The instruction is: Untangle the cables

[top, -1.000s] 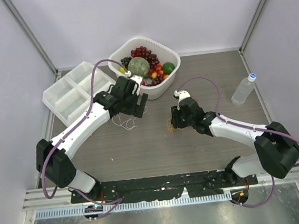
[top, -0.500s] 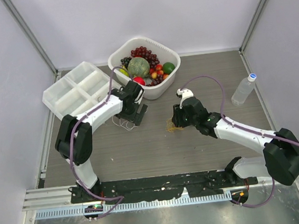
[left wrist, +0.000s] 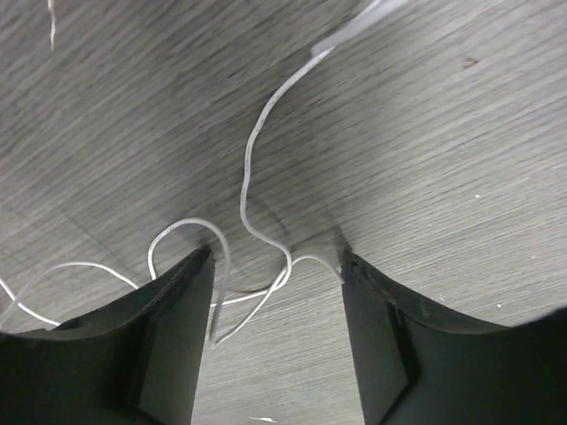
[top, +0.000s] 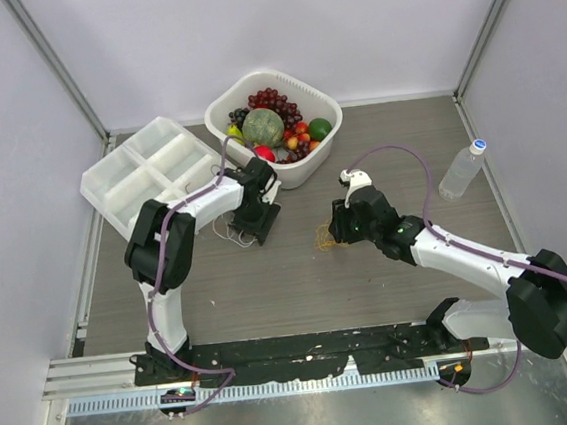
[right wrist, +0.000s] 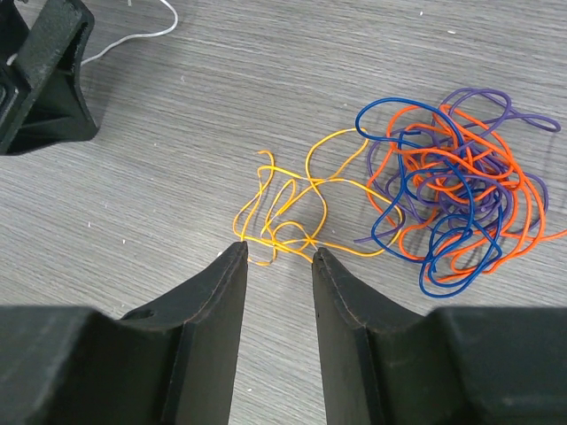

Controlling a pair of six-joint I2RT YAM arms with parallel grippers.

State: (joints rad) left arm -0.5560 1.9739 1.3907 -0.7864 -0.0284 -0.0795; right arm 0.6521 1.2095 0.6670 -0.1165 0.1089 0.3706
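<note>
- Grey wood-grain table (top: 300, 281) lies under both arms.
- My left gripper (left wrist: 276, 258) is wide open, and the white cable (left wrist: 246, 181) loops between its jaws, ungripped.
- My right gripper (right wrist: 279, 255) is narrowly parted and holds nothing. The yellow cable (right wrist: 297, 204) lies at its tips, beside the orange, blue and purple tangle (right wrist: 447, 199).

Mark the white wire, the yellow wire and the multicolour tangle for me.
white wire (left wrist: 245, 177): left wrist view, its long middle strand.
yellow wire (right wrist: 306, 188): right wrist view, where its loops cross.
multicolour tangle (right wrist: 452, 195): right wrist view, centre of the knot.
</note>
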